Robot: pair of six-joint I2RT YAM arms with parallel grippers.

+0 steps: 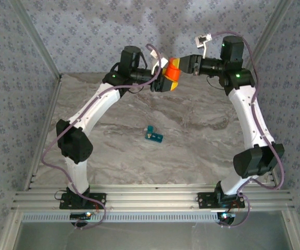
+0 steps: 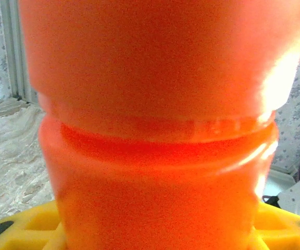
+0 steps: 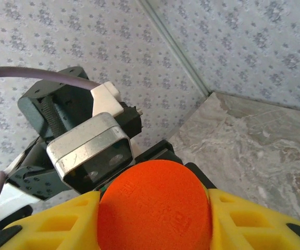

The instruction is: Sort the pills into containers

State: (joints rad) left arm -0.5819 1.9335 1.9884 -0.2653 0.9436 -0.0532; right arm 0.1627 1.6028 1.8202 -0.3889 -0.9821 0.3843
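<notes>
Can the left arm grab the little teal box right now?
Probably not: the left pincer is shut on the orange cylindrical plastic bottle, held apart from the small teal plastic pill box. Nothing blocks it.

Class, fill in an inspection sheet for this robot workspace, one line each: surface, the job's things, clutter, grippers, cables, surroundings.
Surface: grey marbled table, flat, no spills seen.
Job's things: small teal pill box lying near the table's middle; orange bottle held up in the air over the far side.
Clutter: nothing seen.
Grippers: left gripper and right gripper, both with yellow fingers, closed on opposite ends of the bottle.
Cables: purple cables run along both arms.
Surroundings: patterned walls on three sides; metal rail at the near edge.
</notes>
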